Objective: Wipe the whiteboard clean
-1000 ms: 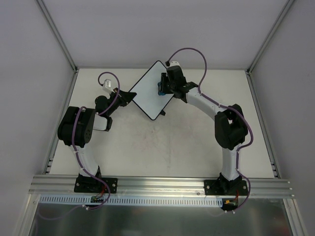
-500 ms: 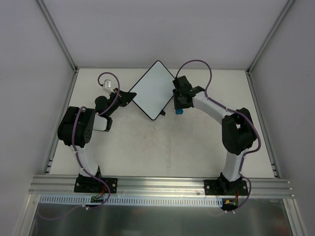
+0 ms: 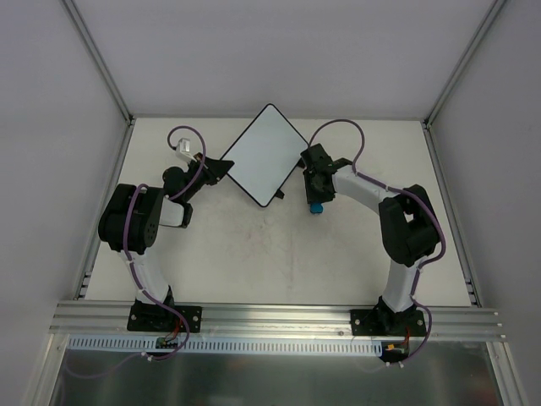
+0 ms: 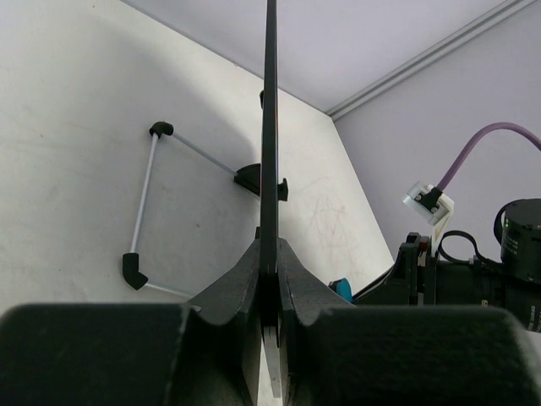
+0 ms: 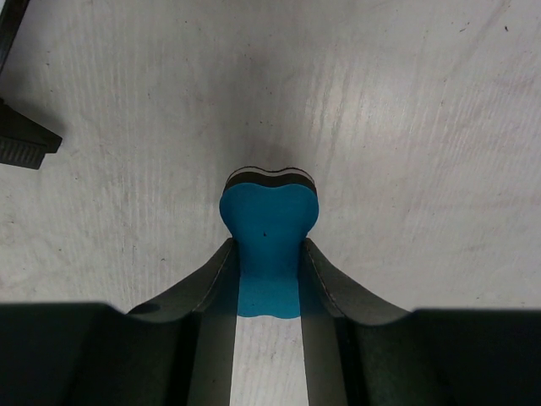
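Top external view: the whiteboard (image 3: 264, 156) sits diamond-wise at the far middle of the table (image 3: 254, 262), its far corner close to the back wall. The left gripper (image 3: 221, 165) has it by the left corner. On the left wrist view the board runs edge-on between the fingers (image 4: 292, 275), which are pressed onto its thin rim, so the left arm is steadying it.

The right gripper (image 3: 315, 199) hangs over bare table just beside the board's right edge, off the white face, pinching the small blue eraser (image 3: 315, 206). The right wrist view shows the eraser's rounded head (image 5: 269, 222) poking out past the fingers and pointing down at the tabletop; I cannot tell whether it touches.

I see no marks on the board's face from above, so my guess is that the wiping is done or nearly done. If a faint scribble remains, the eraser must swing back left and come down flat on the face; if not, it can be set down.

Room is generous toward the near half of the table. The tight spots are the board's right edge and the wall behind it.
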{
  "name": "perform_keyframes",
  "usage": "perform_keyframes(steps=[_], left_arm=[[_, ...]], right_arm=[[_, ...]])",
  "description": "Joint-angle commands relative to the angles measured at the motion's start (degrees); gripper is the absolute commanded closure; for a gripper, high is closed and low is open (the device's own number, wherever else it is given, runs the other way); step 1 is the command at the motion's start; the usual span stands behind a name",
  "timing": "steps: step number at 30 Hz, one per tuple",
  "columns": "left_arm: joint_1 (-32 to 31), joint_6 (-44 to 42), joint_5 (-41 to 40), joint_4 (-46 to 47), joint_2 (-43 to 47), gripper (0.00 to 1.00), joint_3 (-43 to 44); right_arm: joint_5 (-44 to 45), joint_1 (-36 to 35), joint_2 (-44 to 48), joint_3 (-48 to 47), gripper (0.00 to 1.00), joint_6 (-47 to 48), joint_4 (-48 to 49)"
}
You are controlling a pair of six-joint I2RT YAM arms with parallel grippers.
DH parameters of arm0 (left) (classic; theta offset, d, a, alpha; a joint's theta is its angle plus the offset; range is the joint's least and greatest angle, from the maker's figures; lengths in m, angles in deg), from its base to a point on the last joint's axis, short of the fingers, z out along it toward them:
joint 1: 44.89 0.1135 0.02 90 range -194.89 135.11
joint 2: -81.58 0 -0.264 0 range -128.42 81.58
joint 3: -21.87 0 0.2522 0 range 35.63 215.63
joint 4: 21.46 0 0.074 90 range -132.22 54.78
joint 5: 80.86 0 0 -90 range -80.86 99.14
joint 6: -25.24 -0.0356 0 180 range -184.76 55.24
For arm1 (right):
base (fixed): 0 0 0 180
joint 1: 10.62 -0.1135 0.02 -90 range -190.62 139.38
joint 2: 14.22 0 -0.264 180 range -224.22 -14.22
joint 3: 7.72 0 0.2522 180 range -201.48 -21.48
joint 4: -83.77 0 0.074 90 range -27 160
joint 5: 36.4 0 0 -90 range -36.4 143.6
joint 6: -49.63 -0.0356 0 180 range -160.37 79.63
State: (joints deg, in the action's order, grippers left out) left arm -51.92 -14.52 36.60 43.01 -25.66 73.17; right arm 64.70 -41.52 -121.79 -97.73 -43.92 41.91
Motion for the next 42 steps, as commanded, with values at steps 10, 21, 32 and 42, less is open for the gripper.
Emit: perform_keyframes(steps=[10, 21, 32, 42], left_arm=[[-0.3, -0.8, 3.1, 10.4, 0.3, 0.86, -1.9], [-0.3, -0.9, 3.2, 10.6, 0.7, 0.71, -1.9], [-0.2, -1.0, 3.4, 10.6, 2.1, 0.41, -2.5], [-0.2, -2.0, 2.6, 8.8, 6.1, 0.01, -4.8]], right_arm=[[-1.2, 0.0, 0.1, -0.6, 0.72, 0.0, 0.9], [-2.5, 0.3, -0.5, -0.9, 0.47, 0.2, 0.9], [-2.3, 0.5, 0.2, 0.0, 0.01, 0.3, 1.5], [-2.9, 0.5, 0.6, 0.6, 0.01, 0.5, 2.5]])
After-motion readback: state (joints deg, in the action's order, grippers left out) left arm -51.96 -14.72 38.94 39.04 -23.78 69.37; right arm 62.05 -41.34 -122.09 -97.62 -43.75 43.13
